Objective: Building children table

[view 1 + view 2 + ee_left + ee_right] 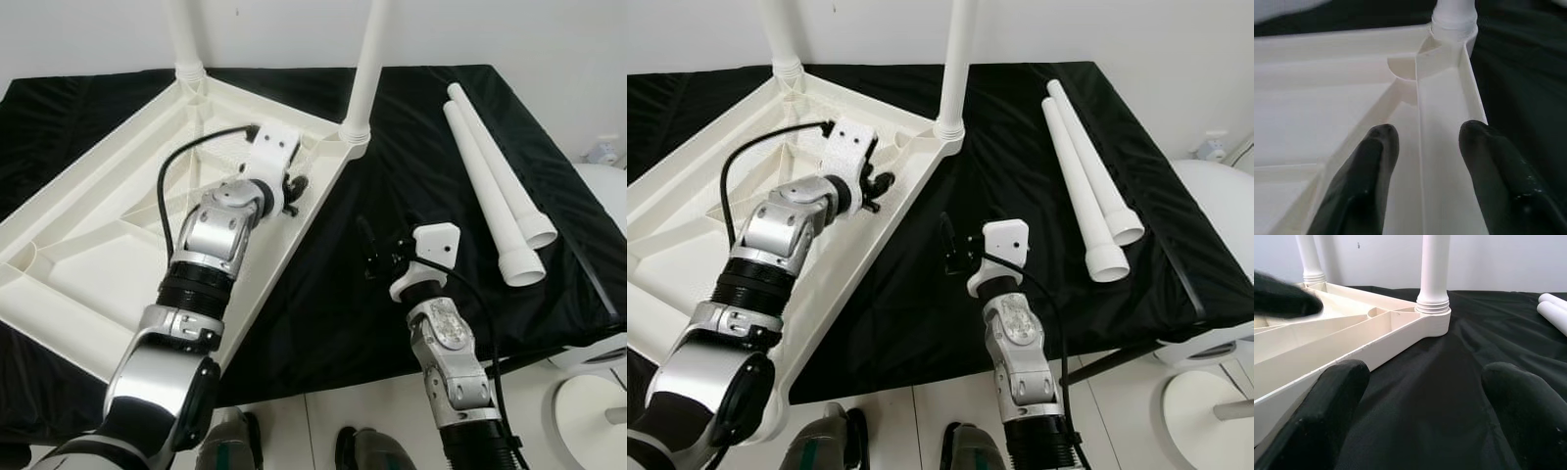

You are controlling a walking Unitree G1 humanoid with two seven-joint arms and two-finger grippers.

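Item: children's table, part-built. The tabletop [118, 215], cream moulded plastic with raised ribs and a rim, lies underside up on a black cloth [323, 294], taking up the cloth's left half.

Fitted: two white legs, smooth round tubes seated in ribbed corner sockets; one at the far corner [184, 39], one at the corner nearest the cloth's middle [364, 69].

Loose: two more legs [495, 186], same white tube with flared collar ends, side by side and touching near the cloth's right edge.

Left gripper [1422, 147]: fingers spread, straddling a rib inside the tabletop, just short of the nearer fitted leg, holding nothing.

Right gripper [1420, 396]: fingers spread wide, empty, low over bare cloth just beside the tabletop's rim.

Step judged: half done, two legs still to fit. The next move likely calls for the right gripper to swing to the loose legs, close on one and carry it to an open socket.
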